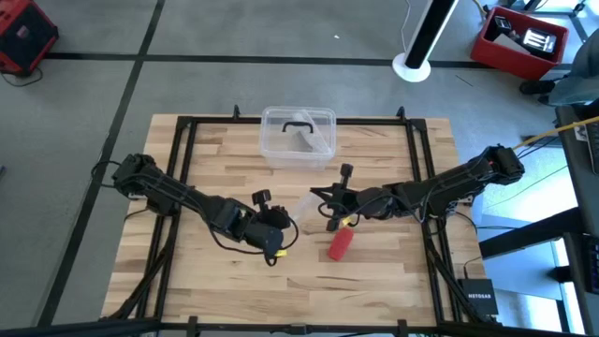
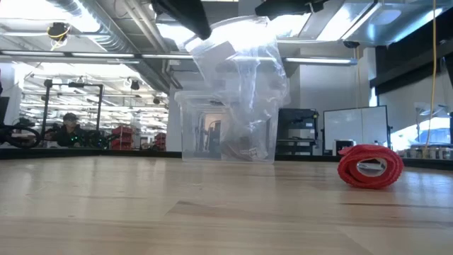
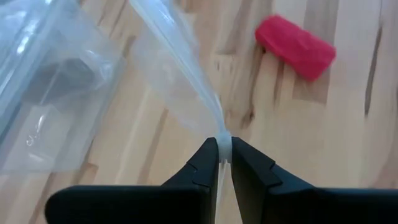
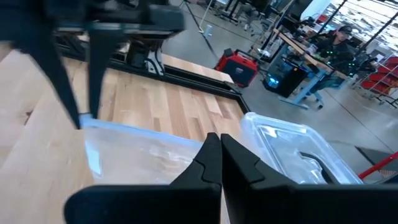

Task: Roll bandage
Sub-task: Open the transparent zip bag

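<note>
1. The left gripper has its jaws pinched shut on the edge of a clear plastic bag; the thin film runs up from between the dark fingers.
2. The right gripper has its jaws pressed together on the same bag's opposite edge, so the bag hangs stretched between the two arms above the middle of the bench.
3. The bandage is a small red roll of soft fabric, lying on the bench just nearer than the right gripper and apart from both jaws. In the low view it rests on its side, showing a wound spiral with a hollow centre.
4. Around the roll the bench is bare pale wood planking, with open room toward the near edge and the near left corner.
5. Farther back, near the far edge, stands a clear plastic box with a black handle, rounded at the corners.
6. A black metal frame borders the bench.
</note>
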`<state>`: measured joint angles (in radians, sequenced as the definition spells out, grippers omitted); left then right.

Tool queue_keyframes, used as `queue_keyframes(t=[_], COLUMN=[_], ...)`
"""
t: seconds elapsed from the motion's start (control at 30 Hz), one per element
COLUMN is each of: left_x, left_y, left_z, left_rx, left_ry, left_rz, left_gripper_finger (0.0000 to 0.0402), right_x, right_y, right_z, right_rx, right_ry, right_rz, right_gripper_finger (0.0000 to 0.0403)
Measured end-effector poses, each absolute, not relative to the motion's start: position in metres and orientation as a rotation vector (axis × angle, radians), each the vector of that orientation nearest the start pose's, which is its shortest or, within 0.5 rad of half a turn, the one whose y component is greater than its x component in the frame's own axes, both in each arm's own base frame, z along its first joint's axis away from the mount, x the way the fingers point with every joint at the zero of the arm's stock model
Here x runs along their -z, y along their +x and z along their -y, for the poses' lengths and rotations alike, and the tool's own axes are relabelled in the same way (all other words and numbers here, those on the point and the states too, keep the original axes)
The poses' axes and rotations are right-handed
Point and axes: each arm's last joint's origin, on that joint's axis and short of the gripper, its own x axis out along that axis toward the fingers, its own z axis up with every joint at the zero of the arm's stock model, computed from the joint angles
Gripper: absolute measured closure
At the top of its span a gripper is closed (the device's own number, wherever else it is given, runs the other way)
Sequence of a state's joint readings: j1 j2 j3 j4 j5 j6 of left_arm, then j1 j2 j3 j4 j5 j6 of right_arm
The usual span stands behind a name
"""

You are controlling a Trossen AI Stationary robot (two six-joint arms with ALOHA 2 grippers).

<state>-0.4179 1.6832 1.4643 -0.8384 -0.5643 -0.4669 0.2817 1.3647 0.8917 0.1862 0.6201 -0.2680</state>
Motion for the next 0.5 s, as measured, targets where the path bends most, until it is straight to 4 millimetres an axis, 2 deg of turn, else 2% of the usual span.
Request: queue_keyframes(t=[0.27, 0.5], left_x=[-0.268, -0.272], left_y=[0.323, 0.323], left_z=[0.137, 0.131], left_rx=[-0.37, -0.362], left_ry=[0.144, 0.134], left_rz=[-0.976, -0.986], left_gripper_finger=[0.0373, 0.0372], right_x=[-0.283, -0.278], right_y=[0.285, 0.284], right_z=[-0.066, -0.069], right_rx=[0.255, 0.129], right_ry=[-0.389, -0.372], right_rz=[-0.313, -0.35], right_gripper_finger=[0.0403, 0.0403])
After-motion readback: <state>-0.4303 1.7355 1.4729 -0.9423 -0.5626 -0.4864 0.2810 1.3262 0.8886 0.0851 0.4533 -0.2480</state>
